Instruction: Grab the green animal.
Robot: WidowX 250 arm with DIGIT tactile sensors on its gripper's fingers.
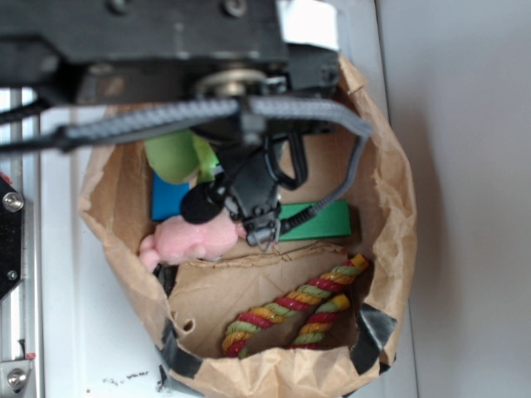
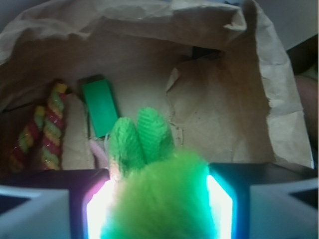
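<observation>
Your tool has its jaws clamped on the fuzzy yellow-green plush animal, darker green knitted feet poking forward over the brown paper bag

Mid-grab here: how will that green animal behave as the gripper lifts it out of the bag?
The green animal looks fuzzy and soft, so it will probably squash between the fingers rather than resist. Its feet stick out unsupported and may flop. It seems light for its size, and the fuzz should grip well; it is unlikely to roll or break if dropped in the paper bag.
</observation>
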